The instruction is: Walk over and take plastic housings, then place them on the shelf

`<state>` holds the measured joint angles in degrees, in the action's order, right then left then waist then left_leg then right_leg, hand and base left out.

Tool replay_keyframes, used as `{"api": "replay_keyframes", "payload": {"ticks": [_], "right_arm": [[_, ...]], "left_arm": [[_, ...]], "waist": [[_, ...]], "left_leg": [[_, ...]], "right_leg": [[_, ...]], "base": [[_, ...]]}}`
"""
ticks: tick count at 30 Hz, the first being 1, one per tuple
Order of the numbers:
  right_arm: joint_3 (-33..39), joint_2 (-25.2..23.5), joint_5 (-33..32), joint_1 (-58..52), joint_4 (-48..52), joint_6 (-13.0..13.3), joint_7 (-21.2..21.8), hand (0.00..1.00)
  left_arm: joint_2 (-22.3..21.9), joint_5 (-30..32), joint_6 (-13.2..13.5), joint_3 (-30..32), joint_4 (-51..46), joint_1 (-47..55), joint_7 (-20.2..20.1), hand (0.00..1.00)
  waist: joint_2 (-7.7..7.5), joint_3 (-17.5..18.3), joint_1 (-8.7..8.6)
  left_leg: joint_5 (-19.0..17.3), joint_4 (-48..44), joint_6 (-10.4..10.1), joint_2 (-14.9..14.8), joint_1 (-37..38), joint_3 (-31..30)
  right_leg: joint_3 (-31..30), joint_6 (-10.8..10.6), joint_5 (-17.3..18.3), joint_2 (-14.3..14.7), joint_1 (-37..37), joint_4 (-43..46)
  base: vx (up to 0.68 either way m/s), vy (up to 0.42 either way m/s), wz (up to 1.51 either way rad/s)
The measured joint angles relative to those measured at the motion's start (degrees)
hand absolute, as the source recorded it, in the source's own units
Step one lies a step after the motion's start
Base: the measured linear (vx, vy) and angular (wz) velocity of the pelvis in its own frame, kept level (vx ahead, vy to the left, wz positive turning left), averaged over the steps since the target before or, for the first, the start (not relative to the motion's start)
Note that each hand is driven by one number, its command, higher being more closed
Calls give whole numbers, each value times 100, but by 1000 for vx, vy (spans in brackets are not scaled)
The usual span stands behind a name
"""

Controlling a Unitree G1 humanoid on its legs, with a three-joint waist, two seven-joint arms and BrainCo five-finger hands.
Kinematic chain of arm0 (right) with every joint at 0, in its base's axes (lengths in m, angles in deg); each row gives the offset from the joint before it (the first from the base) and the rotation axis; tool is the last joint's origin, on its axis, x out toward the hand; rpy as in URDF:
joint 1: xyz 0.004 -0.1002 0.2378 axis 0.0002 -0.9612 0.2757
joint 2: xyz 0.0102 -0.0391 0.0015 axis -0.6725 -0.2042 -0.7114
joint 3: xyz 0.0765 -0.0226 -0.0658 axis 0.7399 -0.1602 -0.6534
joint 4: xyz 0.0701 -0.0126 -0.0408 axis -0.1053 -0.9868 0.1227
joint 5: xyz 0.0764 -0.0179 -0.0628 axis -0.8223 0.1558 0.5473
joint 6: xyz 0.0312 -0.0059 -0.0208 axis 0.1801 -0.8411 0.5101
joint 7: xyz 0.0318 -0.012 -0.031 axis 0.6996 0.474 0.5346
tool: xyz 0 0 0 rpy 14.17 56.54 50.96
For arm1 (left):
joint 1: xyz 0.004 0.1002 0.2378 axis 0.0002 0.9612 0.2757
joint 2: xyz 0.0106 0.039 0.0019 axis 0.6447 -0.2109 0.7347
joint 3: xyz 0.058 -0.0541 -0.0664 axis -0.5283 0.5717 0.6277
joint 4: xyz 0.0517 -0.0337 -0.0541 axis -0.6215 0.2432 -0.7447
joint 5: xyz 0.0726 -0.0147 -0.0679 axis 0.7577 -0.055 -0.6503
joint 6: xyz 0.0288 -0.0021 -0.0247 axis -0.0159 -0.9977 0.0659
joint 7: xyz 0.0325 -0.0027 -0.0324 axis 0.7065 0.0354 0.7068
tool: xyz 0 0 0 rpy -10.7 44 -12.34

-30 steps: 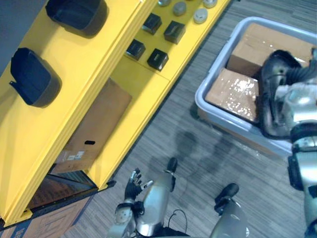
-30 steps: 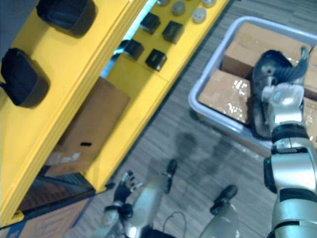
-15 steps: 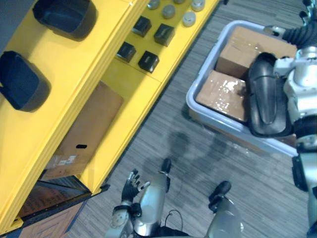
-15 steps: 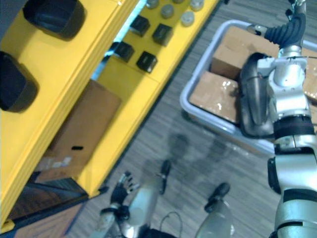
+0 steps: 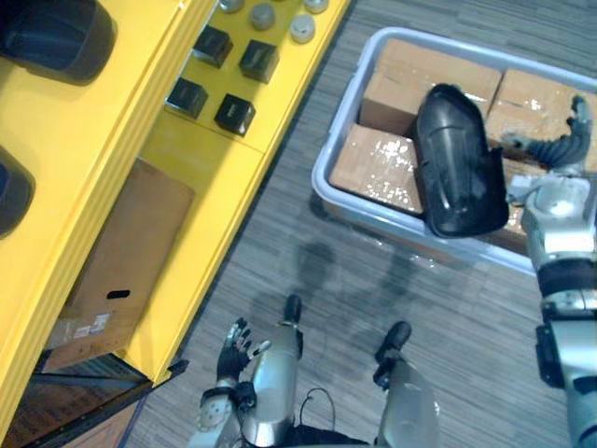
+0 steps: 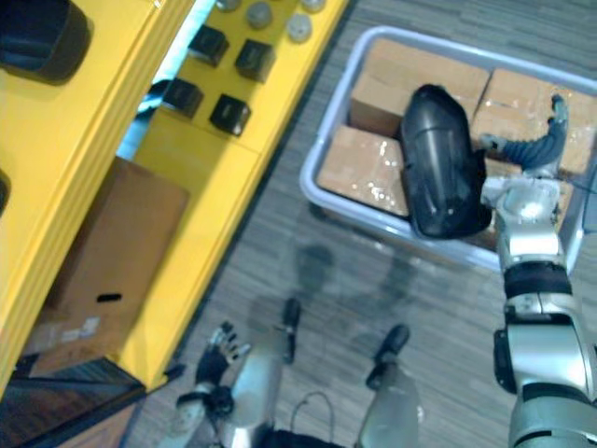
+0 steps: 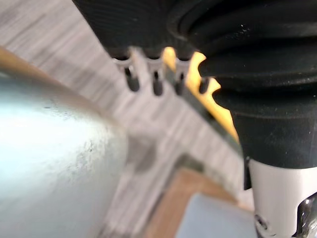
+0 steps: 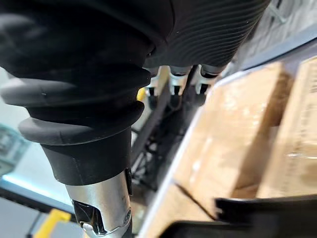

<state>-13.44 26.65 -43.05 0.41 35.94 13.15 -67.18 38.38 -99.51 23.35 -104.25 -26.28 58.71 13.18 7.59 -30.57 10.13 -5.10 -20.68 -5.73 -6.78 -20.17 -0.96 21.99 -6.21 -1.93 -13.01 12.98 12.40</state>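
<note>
My right hand (image 5: 558, 201) is open beside a black domed plastic housing (image 5: 457, 163) that lies in a grey bin (image 5: 392, 222) packed with cardboard boxes (image 5: 378, 168). In the right wrist view its fingers (image 8: 173, 79) point toward the boxes, and the housing's black edge (image 8: 247, 210) shows below them. Two more black housings (image 5: 47, 37) lie on the top level of the yellow shelf (image 5: 112, 140) at the left. My left hand (image 5: 233, 350) hangs low beside me with relaxed fingers (image 7: 143, 74) and holds nothing.
On the shelf's middle level sit several small black boxes (image 5: 233, 112) and round grey parts (image 5: 261, 14). A large cardboard box (image 5: 121, 252) stands on the same level. Grey striped carpet (image 5: 326, 271) runs between the shelf and the bin.
The camera has swung toward the bin, so the shelf has slid left. My right hand has moved off the housing, which still lies in the same place on the boxes.
</note>
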Motion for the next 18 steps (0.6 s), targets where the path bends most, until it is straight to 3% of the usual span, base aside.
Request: {"api": "replay_keyframes", "payload": {"ticks": [11, 15, 18], "right_arm": [[-155, -55, -12, 10, -670, -414, 491, 0], [-292, -47, -9, 196, -1209, -511, 493, 0], [-362, 103, 2, 222, -1340, -626, 518, 0]], "left_arm": [[51, -10, -10, 3, 186, -201, 107, 0], [42, -43, 46, -10, 206, -212, 119, 0], [37, -73, 60, -89, 253, -227, 135, 0]], "waist": [[-69, 18, 28], [-53, 26, 42], [44, 76, 40]], "left_leg": [[-7, -133, 13, 46, -254, -37], [1, -219, 31, 104, -413, -69], [-13, -370, 54, 170, -603, -194]], "right_leg": [[14, -20, -41, -41, 173, 33], [21, -22, -35, -117, 339, 161], [144, -27, -29, -179, 397, 229]], "base": [[4, 10, 1], [-42, 37, 4], [-35, 50, 19]]}}
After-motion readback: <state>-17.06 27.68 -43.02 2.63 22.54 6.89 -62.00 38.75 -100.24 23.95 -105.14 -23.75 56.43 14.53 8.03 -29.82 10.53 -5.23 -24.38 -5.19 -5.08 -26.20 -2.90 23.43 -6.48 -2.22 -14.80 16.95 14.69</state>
